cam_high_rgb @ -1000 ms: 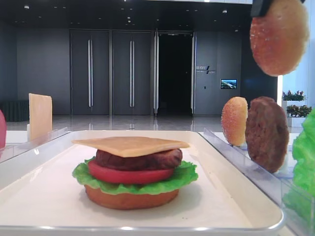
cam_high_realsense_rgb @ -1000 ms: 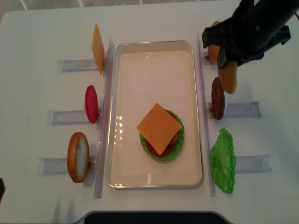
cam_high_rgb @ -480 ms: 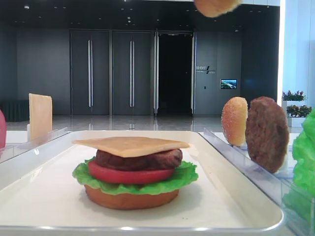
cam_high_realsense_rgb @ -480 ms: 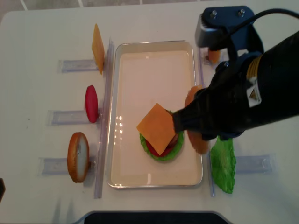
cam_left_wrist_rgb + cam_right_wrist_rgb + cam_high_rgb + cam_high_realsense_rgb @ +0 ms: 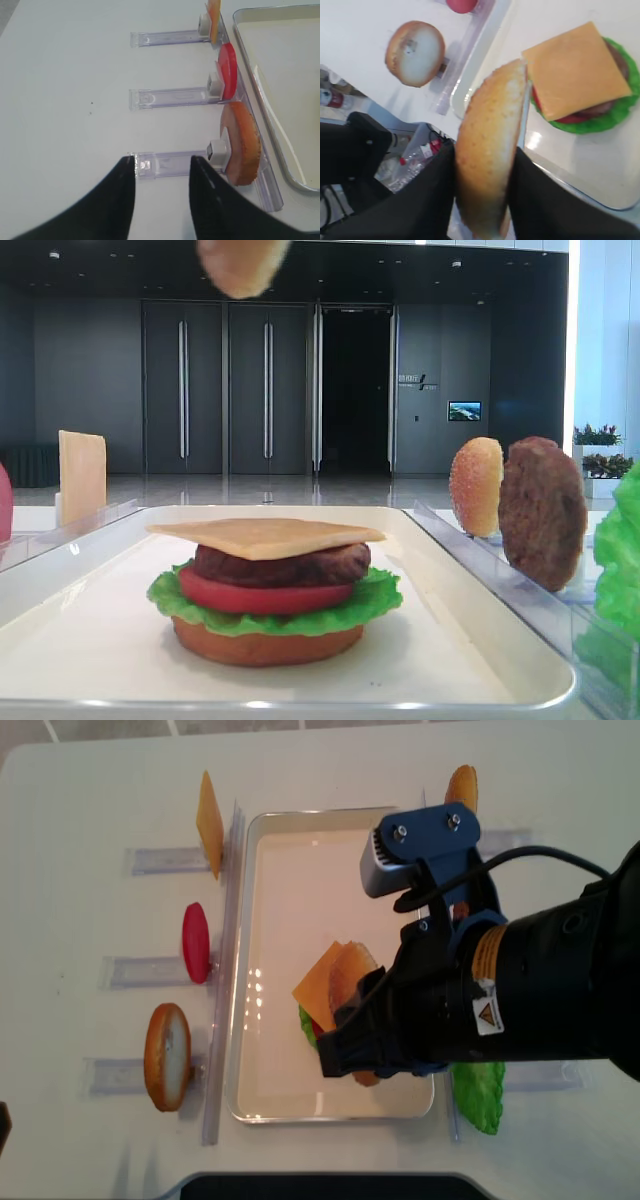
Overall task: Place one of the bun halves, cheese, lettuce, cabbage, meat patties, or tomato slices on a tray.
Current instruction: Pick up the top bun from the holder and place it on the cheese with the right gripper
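Your right gripper (image 5: 485,195) is clenched on a bun half (image 5: 487,150), held on edge between the two dark fingers, sesame dome toward the left finger (image 5: 427,200) and flat underside toward the right one. In the top-down view it rides above the white tray (image 5: 300,1105), over the stack's near-right portion; in the low front view only its lower edge shows at the top of the picture, at about 11 o'clock from the stack and well clear of it.

The stack sits toward the tray's 6 o'clock end: bottom bun (image 5: 265,643), lettuce (image 5: 380,592), tomato slice (image 5: 250,595), meat patty (image 5: 280,562), and a cheese square (image 5: 265,535) on top, one corner overhanging.

My judgement: the bun is still in carry, not placed. To finish well, roll the wrist until the flat side faces down before descending, centre over the cheese rather than its overhanging corner, lower slowly, and part the fingers only once the bun rests. A drop on edge would likely roll off or shift the cheese.

Your left gripper (image 5: 162,195) hangs with fingers parted and empty, over the table beside the spare bun (image 5: 241,145) in its clear rack (image 5: 170,162).
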Motion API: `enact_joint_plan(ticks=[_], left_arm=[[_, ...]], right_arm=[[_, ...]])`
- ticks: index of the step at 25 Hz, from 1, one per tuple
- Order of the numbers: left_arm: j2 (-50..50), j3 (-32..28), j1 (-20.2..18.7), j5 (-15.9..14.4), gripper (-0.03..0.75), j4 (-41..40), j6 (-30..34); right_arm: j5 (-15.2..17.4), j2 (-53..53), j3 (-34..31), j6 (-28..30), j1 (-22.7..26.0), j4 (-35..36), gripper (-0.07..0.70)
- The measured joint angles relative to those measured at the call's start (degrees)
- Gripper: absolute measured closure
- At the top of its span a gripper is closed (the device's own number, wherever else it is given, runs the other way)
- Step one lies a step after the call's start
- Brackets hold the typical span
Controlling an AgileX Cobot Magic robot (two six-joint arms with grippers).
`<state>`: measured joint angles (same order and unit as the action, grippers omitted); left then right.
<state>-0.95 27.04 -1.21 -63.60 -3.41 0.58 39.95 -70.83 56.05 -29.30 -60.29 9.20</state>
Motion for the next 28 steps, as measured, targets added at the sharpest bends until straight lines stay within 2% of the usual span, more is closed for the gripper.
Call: enact_joint_plan(ticks=[4,10,14,17,20,23,25,28], left_arm=[[0.00,0.00,0.00,0.00,0.433,0.00,0.00],[0.00,0.00,0.00,0.00,0.433,0.00,0.00],[0.00,0.00,0.00,0.00,0.433,0.00,0.00],[0.00,0.00,0.00,0.00,0.433,0.00,0.00],[0.00,0.00,0.00,0.00,0.433,0.00,0.00],[0.00,0.00,0.00,0.00,0.433,0.00,0.00],[0.00,0.00,0.00,0.00,0.433,0.00,0.00],[0.00,0.00,0.00,0.00,0.433,0.00,0.00]], right_arm=[[-10.35,0.00,-4.98,10.50,2.18,13.77,0.371],[-22.17,0.00,-11.69,29.30,3.73,39.53,0.371],[-27.46,0.00,-14.89,40.59,3.78,52.95,0.371],[-29.89,0.00,-15.45,44.80,4.38,58.07,0.371],[-29.92,-0.06,-15.49,48.10,7.34,61.38,0.372],[-27.00,-1.19,-15.49,52.75,12.04,66.72,0.372],[-23.65,-2.62,-15.49,62.18,15.05,76.20,0.372],[-16.47,-5.10,-15.49,74.18,17.65,88.18,0.372]])
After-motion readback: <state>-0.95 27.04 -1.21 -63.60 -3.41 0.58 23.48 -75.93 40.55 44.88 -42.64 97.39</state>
